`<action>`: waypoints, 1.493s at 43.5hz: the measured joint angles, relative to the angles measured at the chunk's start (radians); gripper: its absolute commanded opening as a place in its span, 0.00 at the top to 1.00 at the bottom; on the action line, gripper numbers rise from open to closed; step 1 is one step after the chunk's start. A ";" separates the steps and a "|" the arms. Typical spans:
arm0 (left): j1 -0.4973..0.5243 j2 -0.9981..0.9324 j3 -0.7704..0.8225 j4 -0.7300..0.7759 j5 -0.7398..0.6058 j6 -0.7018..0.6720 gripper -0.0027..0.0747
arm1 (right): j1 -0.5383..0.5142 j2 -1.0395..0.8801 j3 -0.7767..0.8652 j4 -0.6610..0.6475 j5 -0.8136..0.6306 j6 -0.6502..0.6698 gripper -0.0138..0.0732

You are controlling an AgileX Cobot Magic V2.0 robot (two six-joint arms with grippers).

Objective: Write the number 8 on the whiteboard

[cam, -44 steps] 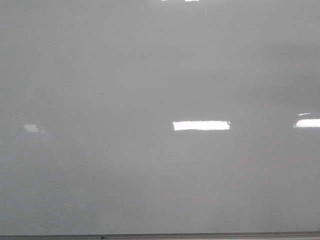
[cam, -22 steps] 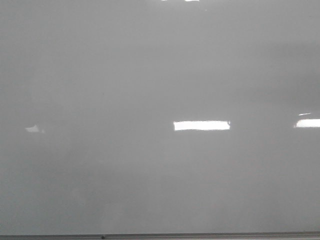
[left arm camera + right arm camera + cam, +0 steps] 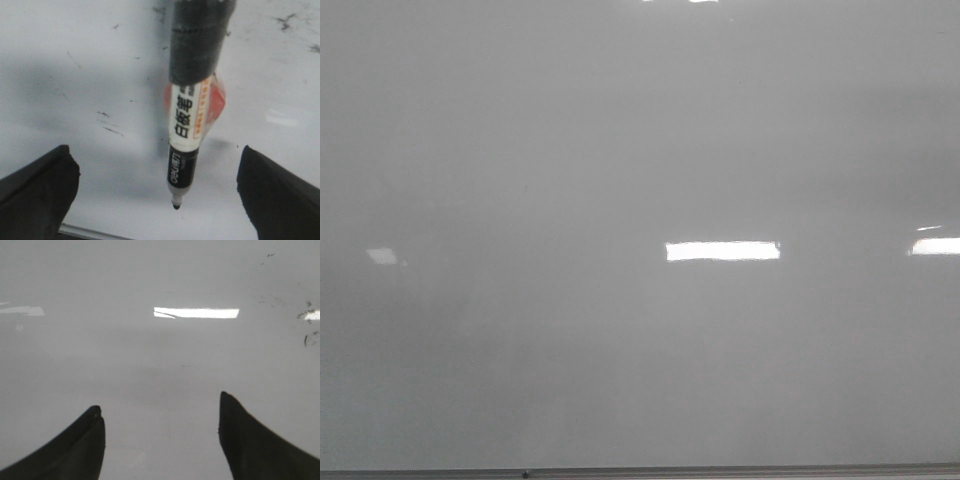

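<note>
**Marker not yet grasped, board blank**

Left gripper hangs over the whiteboard with its two dark fingers spread wide, one at about 8 o'clock and the other at about 4 o'clock in my left wrist view. Between them a marker points its black tip toward 6 o'clock, close to the board's thin metal edge. My fingers do not touch it; its upper end runs out of the picture into a dark sleeve, so I cannot tell what carries it. My right gripper is likewise spread apart, holding nothing, over bare board.

No number 8 shows anywhere: the front view gives only glossy grey board, a glare patch near 3 o'clock of centre, and the frame along 6 o'clock. The faint dark scuffs in the wrist views look like old smears, not strokes.

I judge the writing has not begun; this is the approach. Next, my left fingers must close on the marker; then the tip must meet the surface squarely, with light, steady pressure, at a spot leaving room for both loops.
</note>
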 measured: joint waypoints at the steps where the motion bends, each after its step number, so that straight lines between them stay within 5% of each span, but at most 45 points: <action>1: 0.000 0.007 0.000 0.000 -0.011 0.000 0.23 | 0.000 0.000 0.000 0.000 0.000 0.000 0.26; 26: 0.000 0.059 0.000 0.002 -0.087 0.000 0.99 | 0.000 0.000 0.000 0.000 0.000 0.000 0.26; 34: 0.000 0.051 -0.013 0.002 -0.039 0.000 0.99 | 0.000 0.000 0.000 0.000 0.000 0.000 0.26; 45: -0.058 -0.042 -0.154 0.002 0.298 0.051 0.99 | 0.006 0.018 -0.015 0.021 0.080 0.000 0.26; 56: -0.347 -0.084 -0.237 -0.166 0.448 0.368 0.99 | 0.081 0.157 -0.147 0.041 0.231 -0.012 0.26; 65: -0.649 -0.110 -0.239 -0.289 0.516 0.659 0.99 | 0.211 0.298 -0.294 0.123 0.383 -0.155 0.26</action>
